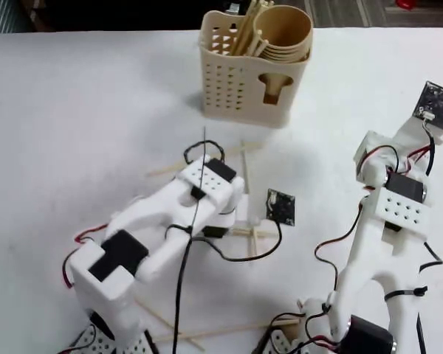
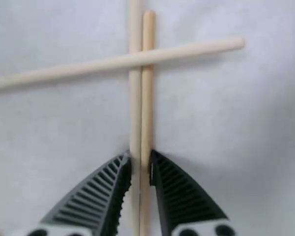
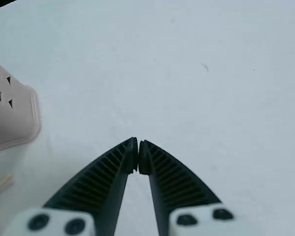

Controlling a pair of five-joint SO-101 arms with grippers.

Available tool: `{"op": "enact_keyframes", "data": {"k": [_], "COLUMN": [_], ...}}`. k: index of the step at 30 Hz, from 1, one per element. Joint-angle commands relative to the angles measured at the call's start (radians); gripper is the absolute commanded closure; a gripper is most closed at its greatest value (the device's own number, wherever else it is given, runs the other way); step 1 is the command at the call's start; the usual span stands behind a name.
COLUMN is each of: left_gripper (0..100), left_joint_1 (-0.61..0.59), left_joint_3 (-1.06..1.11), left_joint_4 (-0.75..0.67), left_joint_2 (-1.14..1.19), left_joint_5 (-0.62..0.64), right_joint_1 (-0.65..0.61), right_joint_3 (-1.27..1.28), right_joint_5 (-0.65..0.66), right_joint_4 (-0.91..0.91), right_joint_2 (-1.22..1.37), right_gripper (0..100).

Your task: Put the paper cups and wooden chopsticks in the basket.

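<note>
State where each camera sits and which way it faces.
High view: fixed above, looking down on the table, basket, left arm and right arm.
Left wrist view: on the left wrist, facing down; left claw clamps a chopstick pair under a crossing chopstick.
Right wrist view: on the right wrist, facing down across the table; right claw shut, empty.
Shared: the basket, in high and right wrist views.

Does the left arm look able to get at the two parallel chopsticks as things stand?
Probably yes: its gripper is closed on the pair, and the crossing chopstick lies farther along, away from the tips.
</note>
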Motion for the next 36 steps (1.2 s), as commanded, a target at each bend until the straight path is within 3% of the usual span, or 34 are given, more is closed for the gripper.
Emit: {"op": "enact_keyframes", "data": {"k": [1,9,19,31,36], "left_gripper": [98,98,98,98,98], "left_joint_1": [-0.016,-0.084,-0.130,-0.326,-0.349], "left_joint_3": [0.008,0.035,0.167,0.015,-0.015], "left_joint_4": [0.012,0.124,0.133,0.367,0.436], "left_joint_2": [-0.008,-0.127,-0.412,-0.615,-0.748], "left_joint_5": [0.048,0.044,0.046,-0.048,-0.044], "right_joint_1": [0.005,0.007,0.007,0.005,0.005], "right_joint_3": [-0.055,-0.055,-0.055,-0.055,-0.055], "right_joint_5": [-0.003,-0.003,-0.003,-0.003,-0.003], "right_joint_4": [0.002,0.002,0.004,0.005,0.005], "right_joint_2": [-0.012,-0.012,-0.012,-0.010,-0.008], "right_gripper": [97.8,97.8,97.8,97.8,97.8]}}
